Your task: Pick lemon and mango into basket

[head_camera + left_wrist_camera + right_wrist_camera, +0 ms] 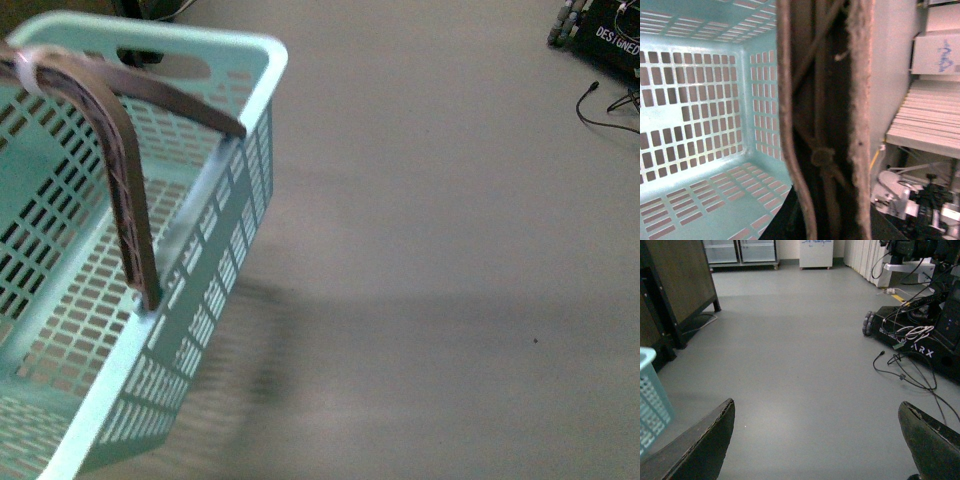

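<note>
Right wrist view shows you the right jaws spread wide above the floor (805,365), the basket (651,400) just outside one of them. Its brown handle (825,100) fills the left wrist view, close before the left jaws; you cannot tell their state.

White letters "ARX" stand on the black wheeled base (935,347) in the right wrist view. The front view shows the cut-off word "DESIGNED" on the same kind of black base (612,35). Blue scrawl on a white cabinet (815,252) and a white box (936,52) is unreadable.
</note>
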Controlling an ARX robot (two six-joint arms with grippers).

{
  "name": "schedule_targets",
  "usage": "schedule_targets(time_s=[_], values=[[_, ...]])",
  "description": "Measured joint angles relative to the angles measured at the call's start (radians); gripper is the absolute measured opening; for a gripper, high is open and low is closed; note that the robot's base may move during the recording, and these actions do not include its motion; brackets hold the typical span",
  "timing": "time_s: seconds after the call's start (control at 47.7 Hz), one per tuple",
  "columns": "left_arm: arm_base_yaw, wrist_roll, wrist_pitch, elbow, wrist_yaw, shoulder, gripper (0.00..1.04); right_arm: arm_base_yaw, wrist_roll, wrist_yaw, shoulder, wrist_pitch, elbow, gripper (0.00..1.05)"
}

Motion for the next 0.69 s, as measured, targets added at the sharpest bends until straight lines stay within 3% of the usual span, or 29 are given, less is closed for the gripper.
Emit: schedule_targets(time_s=[0.294,0.692], values=[[0.017,-0.029,-0.248,0.034,0.013,-0.374,0.05,0.000,0.000,0.000,0.000,0.000,0.000,0.96],[0.018,-0.031,-0.252,0.055,0.023,-0.402,0.05,0.000,0.000,0.000,0.000,0.000,0.000,0.96]])
